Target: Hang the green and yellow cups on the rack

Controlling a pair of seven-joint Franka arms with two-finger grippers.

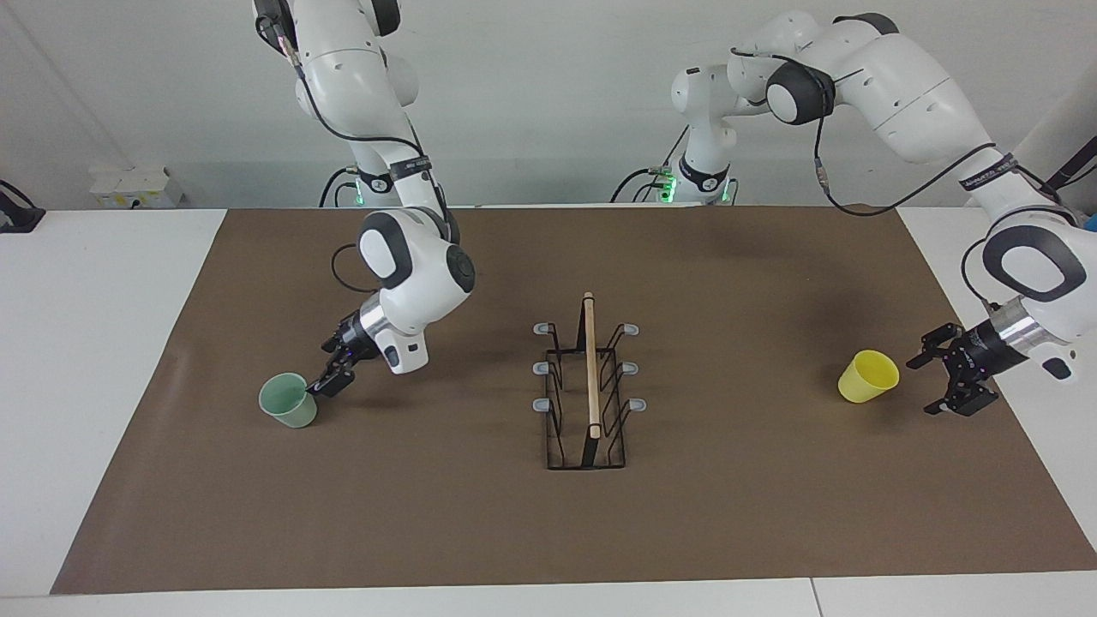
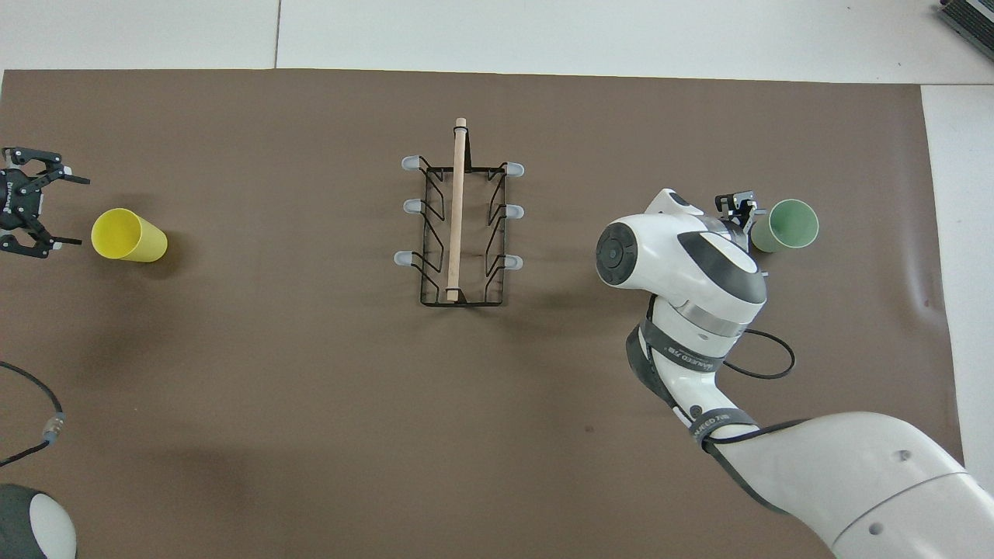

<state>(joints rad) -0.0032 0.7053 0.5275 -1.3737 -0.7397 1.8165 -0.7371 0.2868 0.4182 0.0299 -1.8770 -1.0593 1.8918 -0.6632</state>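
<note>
The pale green cup (image 1: pixel 289 400) (image 2: pixel 786 226) stands mouth up toward the right arm's end of the brown mat. My right gripper (image 1: pixel 321 370) is low and open right beside it, one fingertip at the rim, nothing held. In the overhead view the wrist hides most of its fingers (image 2: pixel 734 203). The yellow cup (image 1: pixel 868 376) (image 2: pixel 128 235) stands mouth up toward the left arm's end. My left gripper (image 1: pixel 924 387) (image 2: pixel 78 212) is low beside it, open toward the cup and a little apart from it. The black wire rack (image 1: pixel 590 394) (image 2: pixel 458 225) with its wooden rod stands mid-mat, its prongs bare.
The brown mat (image 1: pixel 548 531) covers most of the white table (image 1: pixel 103 343). A loose cable (image 2: pixel 39 411) of the left arm hangs near the robots' edge. A dark device (image 2: pixel 969 17) sits at the table's corner farthest from the robots, off the mat.
</note>
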